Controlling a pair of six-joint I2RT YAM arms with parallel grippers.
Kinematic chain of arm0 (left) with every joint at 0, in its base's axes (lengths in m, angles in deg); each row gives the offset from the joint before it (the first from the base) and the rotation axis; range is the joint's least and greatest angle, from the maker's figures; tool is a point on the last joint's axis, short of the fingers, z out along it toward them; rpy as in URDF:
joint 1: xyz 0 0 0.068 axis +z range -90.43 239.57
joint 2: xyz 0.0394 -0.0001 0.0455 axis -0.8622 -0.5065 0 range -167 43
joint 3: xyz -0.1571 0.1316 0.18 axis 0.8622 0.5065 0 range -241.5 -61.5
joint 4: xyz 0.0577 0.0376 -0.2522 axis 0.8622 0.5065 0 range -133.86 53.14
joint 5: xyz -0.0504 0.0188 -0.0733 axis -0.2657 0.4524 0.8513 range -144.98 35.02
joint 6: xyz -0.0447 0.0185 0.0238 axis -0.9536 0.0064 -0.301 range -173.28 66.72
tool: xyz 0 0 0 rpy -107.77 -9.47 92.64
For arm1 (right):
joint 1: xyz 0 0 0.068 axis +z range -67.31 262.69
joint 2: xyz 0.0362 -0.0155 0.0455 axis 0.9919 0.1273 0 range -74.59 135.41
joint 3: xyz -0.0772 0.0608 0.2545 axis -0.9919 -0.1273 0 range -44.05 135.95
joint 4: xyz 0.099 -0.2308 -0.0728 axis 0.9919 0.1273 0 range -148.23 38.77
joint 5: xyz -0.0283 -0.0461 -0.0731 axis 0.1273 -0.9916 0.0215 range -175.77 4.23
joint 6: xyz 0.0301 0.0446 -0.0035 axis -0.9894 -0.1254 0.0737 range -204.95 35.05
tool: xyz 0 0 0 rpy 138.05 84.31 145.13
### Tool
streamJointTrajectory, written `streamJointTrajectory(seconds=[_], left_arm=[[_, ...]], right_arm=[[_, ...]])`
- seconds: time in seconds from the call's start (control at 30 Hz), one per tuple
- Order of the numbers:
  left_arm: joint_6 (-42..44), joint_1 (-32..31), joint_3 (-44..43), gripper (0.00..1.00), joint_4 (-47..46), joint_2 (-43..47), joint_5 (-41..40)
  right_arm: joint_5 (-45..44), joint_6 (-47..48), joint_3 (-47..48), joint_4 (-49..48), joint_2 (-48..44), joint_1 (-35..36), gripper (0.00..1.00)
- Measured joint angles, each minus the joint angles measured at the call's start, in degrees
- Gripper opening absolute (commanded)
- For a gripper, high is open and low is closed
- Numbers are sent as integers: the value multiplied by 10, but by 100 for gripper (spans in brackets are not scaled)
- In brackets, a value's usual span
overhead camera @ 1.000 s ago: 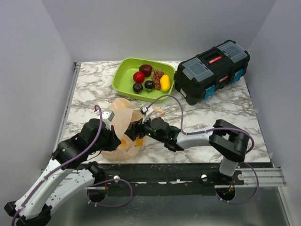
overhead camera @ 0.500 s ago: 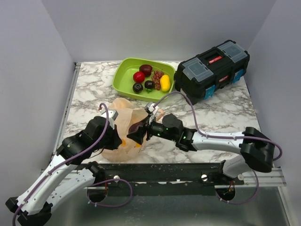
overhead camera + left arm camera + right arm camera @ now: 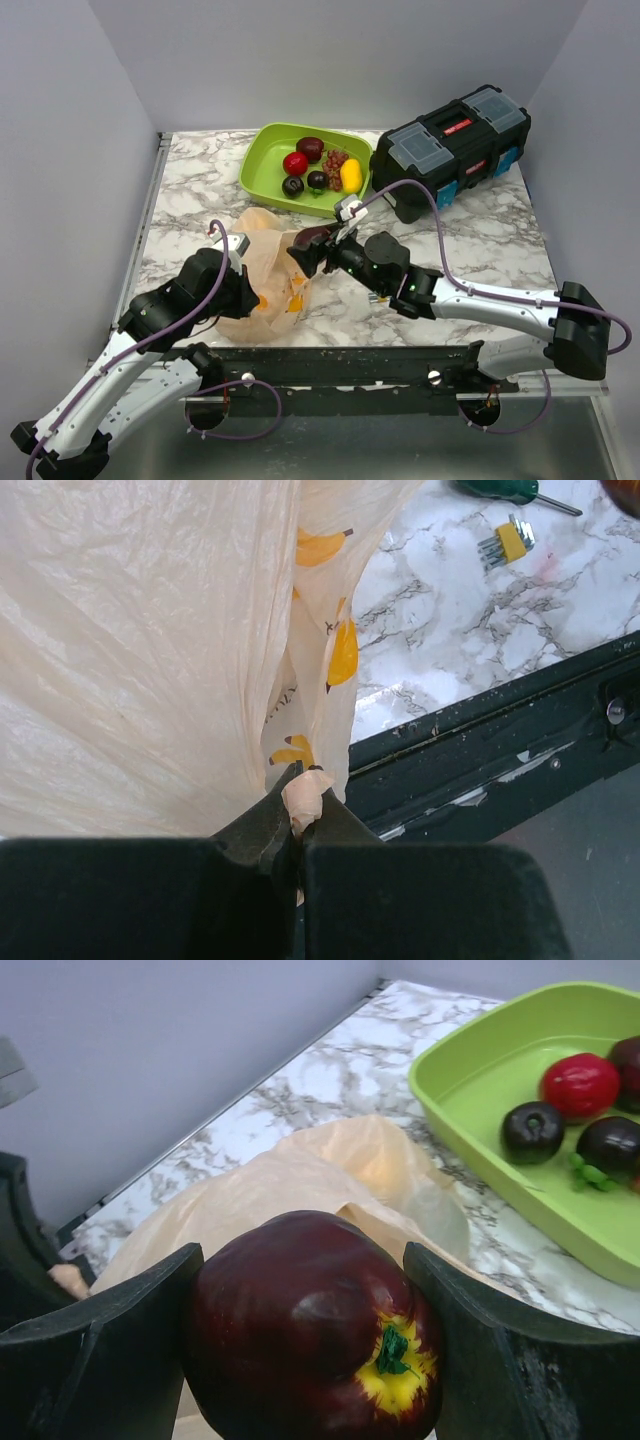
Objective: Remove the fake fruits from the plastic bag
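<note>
My right gripper (image 3: 314, 243) (image 3: 305, 1305) is shut on a dark red fake fruit (image 3: 310, 1330) (image 3: 311, 236) with a yellow patch round its green stem, held in the air just above the plastic bag (image 3: 262, 262) (image 3: 290, 1175). The pale-orange bag lies crumpled at the front left, with yellow banana prints on it. My left gripper (image 3: 303, 802) (image 3: 254, 293) is shut on a pinched fold of the plastic bag (image 3: 140, 650) near the table's front edge. Several more fake fruits lie in the lime-green tray (image 3: 254, 166) (image 3: 470, 1050): a red one (image 3: 295, 163) (image 3: 580, 1085), dark ones, a grape bunch (image 3: 335, 163), a yellow one (image 3: 351, 175).
A black toolbox (image 3: 450, 150) stands at the back right, next to the tray. A green-handled screwdriver (image 3: 510, 490) and a yellow hex-key set (image 3: 503, 545) lie on the marble right of the bag. The black front rail (image 3: 480, 760) runs just in front of my left gripper.
My right gripper has come up out of the bag with the dark red fruit and moved back and right, towards the tray. The left gripper has kept its hold on the bag.
</note>
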Motion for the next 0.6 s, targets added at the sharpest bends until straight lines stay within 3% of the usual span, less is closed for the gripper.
streamJointTrajectory(seconds=[0.3,0.6], left_arm=[[0,0,2,0,-1,17,0],[0,0,3,0,-1,26,0]], right_arm=[[-89,5,42,13,17,-28,1],[-69,-66,171,45,141,-163,1]])
